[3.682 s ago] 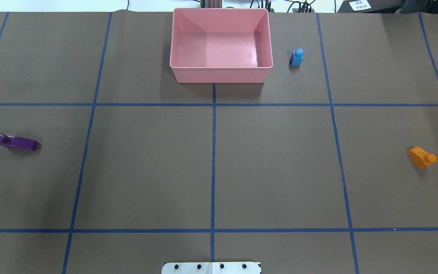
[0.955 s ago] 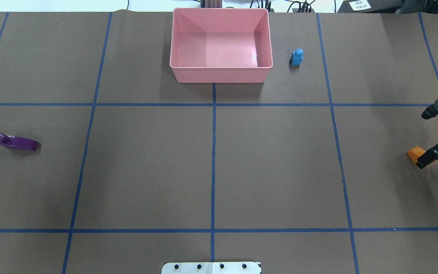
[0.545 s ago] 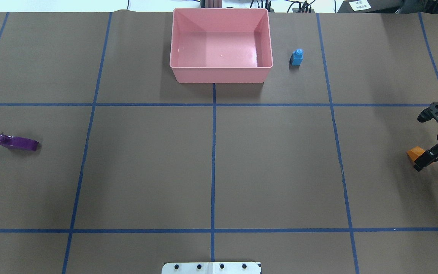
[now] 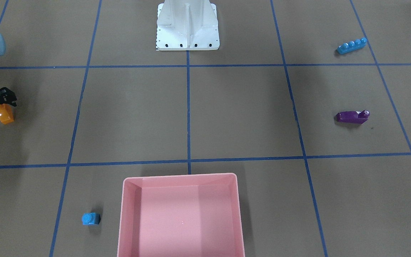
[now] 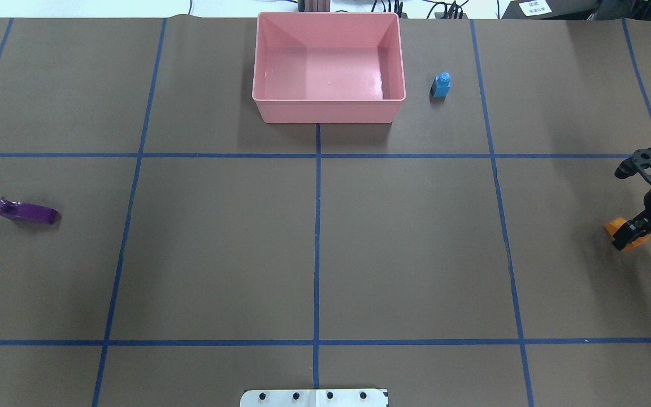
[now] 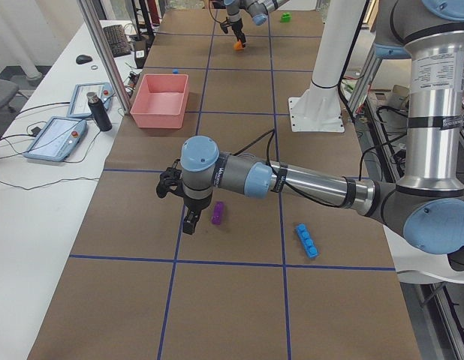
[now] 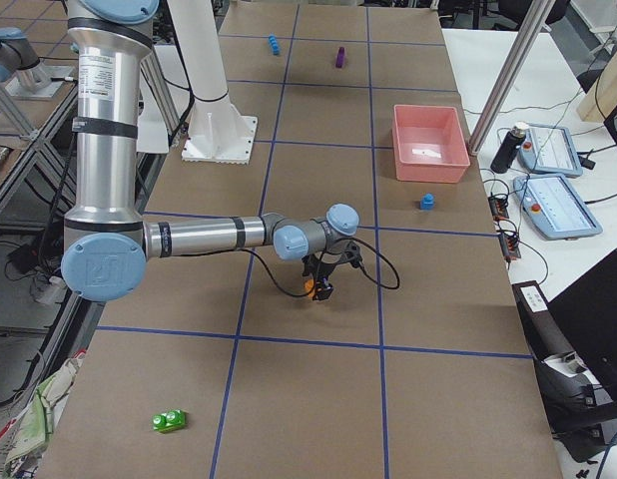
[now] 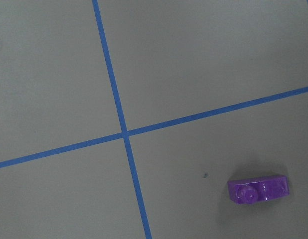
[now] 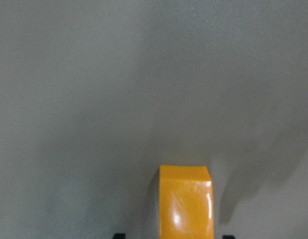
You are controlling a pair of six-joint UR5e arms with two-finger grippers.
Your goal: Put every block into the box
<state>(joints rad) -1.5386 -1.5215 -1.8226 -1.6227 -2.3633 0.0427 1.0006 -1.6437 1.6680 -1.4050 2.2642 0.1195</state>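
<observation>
One block matters to me right now: the orange sloped block (image 9: 186, 204), lying on the table (image 5: 218, 254) directly under my right gripper (image 7: 322, 288). In the right wrist view it sits centred between my two dark fingertips (image 9: 119, 236), with bare table showing on each side of it. The jaws stand wide, straddling it and gripping nothing. Its long axis runs straight out ahead of the wrist, along the gap between the fingers, so I judge they would close across its narrow width, which is the squeeze I want. The plastic is glossy and sloped, so I would grip low on the flat flanks, or it may squirt out.

The box (image 5: 328, 103) lies well apart from this gripper, forward and toward my left, with no block in it yet. The small blue one-stud block (image 5: 441, 85) stands near the box's wall on my gripper's side. My left gripper (image 6: 188, 219) hangs close beside the purple sloped block (image 8: 258, 189); I cannot tell whether those jaws are wide or narrow. The right arm is on the orange, and the left is nearer the purple.
</observation>
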